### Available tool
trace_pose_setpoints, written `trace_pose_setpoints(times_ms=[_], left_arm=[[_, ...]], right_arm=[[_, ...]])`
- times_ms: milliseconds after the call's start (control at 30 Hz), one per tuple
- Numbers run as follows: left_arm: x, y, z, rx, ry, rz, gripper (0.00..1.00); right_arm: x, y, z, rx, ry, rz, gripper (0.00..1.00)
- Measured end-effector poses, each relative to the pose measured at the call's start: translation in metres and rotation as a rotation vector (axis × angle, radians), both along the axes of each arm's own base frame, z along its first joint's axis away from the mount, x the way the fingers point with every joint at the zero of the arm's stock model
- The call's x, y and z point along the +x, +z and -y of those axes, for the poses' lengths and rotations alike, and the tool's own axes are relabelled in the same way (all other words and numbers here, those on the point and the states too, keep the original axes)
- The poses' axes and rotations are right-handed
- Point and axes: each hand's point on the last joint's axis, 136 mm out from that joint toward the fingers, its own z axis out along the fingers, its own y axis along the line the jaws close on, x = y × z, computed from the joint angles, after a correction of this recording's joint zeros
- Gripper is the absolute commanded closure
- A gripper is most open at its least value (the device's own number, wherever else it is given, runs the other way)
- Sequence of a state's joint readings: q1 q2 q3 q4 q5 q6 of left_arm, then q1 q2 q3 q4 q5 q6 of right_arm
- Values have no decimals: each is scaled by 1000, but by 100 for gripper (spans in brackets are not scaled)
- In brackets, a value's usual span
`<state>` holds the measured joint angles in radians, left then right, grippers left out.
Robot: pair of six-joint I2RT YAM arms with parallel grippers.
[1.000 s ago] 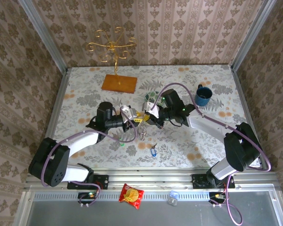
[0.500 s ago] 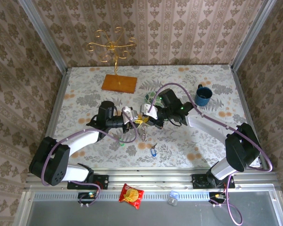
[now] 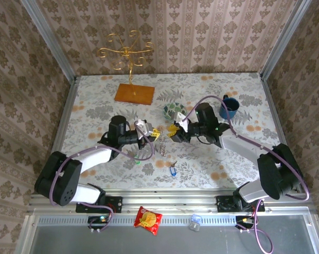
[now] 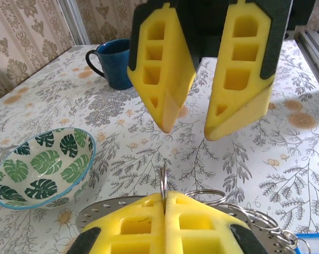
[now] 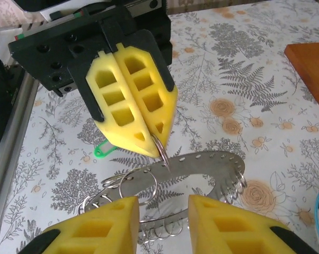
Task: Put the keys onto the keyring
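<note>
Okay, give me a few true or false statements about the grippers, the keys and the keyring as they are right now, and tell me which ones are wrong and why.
1. The left gripper is shut on a small wire loop of the keyring. True.
2. The right gripper is clamped on the keyring. False: its jaws stand open with nothing between them.
3. The blue key hangs on the keyring. False: it lies on the table, apart from the ring.
4. From above, the blue mug stands to the right of the leaf-patterned bowl. True.
5. The green key lies in the bowl. False: it lies on the table, on the near side of the left gripper.
</note>
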<state>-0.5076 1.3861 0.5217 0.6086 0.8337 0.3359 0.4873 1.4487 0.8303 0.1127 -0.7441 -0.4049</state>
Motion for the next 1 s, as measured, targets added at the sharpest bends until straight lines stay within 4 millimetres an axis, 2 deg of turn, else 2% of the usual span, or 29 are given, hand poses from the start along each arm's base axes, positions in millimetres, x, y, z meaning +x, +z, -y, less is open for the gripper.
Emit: trace_pose_setpoints(times_ms=[100, 300, 633, 733, 900, 1000], left_arm=[[2, -3, 1, -40, 13, -16, 100], [4, -2, 0, -105, 25, -27, 100], [2, 10, 1, -155, 3, 7, 100], [1, 10, 2, -161, -3, 3, 100], [1, 10, 2, -164, -9, -3, 100], [2, 10, 1, -165, -8, -2, 100]], right_arm=[[-4, -2, -3, 47, 8, -16, 69], [6, 3, -11, 115, 5, 9, 69], [13, -6, -18, 135, 3, -4, 72], [13, -8, -21, 135, 12, -13, 76], [13, 2, -26, 154, 36, 6, 81], [14, 5, -27, 161, 44, 14, 94]])
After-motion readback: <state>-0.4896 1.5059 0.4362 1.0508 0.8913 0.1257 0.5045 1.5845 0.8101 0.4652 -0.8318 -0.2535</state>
